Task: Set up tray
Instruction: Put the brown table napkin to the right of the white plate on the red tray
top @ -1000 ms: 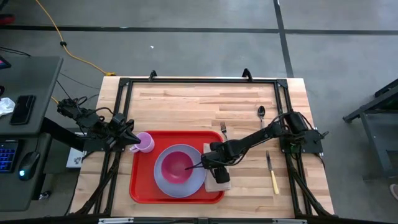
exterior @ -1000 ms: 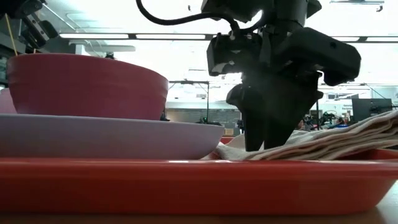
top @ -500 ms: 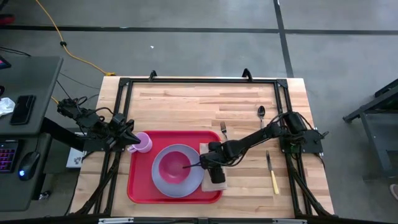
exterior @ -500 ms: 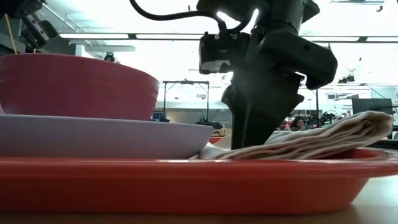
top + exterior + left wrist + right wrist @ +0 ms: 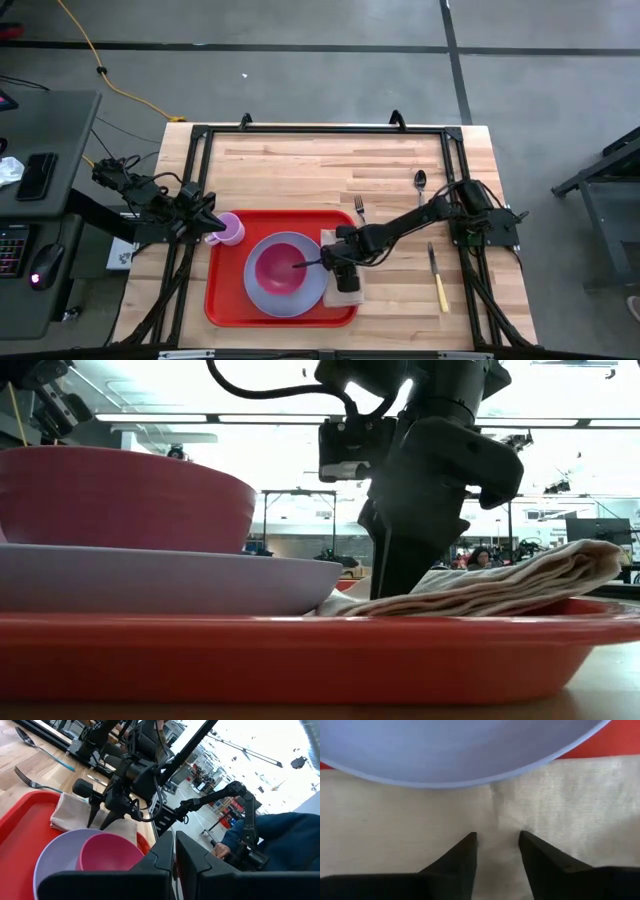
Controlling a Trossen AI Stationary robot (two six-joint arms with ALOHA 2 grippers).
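Observation:
The red tray (image 5: pixel 225 300) lies on the table's near half and carries a lavender plate (image 5: pixel 300 295) with a pink bowl (image 5: pixel 275 268) in it. A pink cup (image 5: pixel 233 229) stands at the tray's far left corner. A tan folded napkin (image 5: pixel 348 288) lies across the tray's right rim, right of the plate. My right gripper (image 5: pixel 335 263) is open, pointing down onto the napkin (image 5: pixel 395 835). My left gripper (image 5: pixel 213 231) is shut just left of the cup. My right gripper has its open fingertips (image 5: pixel 465 847) on the napkin's top layer (image 5: pixel 497 822), close to the plate's rim (image 5: pixel 470 780), coming from above and slanting from the table's right. The napkin lies flat, partly on the tray and partly over its right rim (image 5: pixel 590 610). My left gripper ends at the cup's left side; whether it touches the cup I cannot tell.
A fork (image 5: pixel 358 209) lies just beyond the tray's far right corner. A spoon (image 5: pixel 421 181) lies farther right, and a yellow-handled knife (image 5: pixel 438 278) lies right of the napkin. Bare wood covers the table's far half (image 5: pixel 320 160). A person sits beyond the table (image 5: pixel 280 840).
My right gripper has moved a little toward the table's left, staying down on the napkin. The tray, together with the plate, bowl and napkin, has slid a short way left along the table.

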